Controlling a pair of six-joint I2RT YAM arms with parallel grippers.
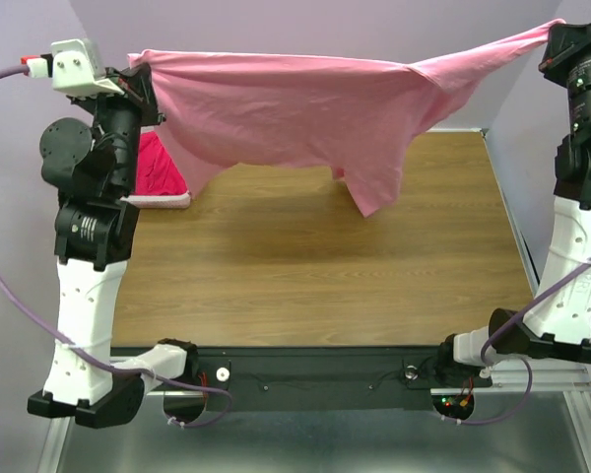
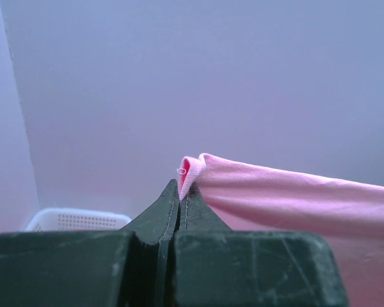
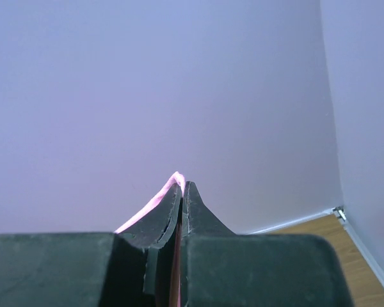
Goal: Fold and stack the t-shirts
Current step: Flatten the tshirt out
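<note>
The pink tee [image 1: 295,108] hangs stretched in the air above the table [image 1: 315,266]. The left gripper [image 2: 181,187] is pinched tight on one corner and the right gripper [image 3: 182,185] on the opposite one. The red tee [image 1: 160,163], half hidden, seems to lie in the basket [image 1: 163,201] at the table's left edge.

Plain lilac walls [image 1: 276,25] behind a wood-grain table [image 1: 305,286] (soft, even light).
</note>
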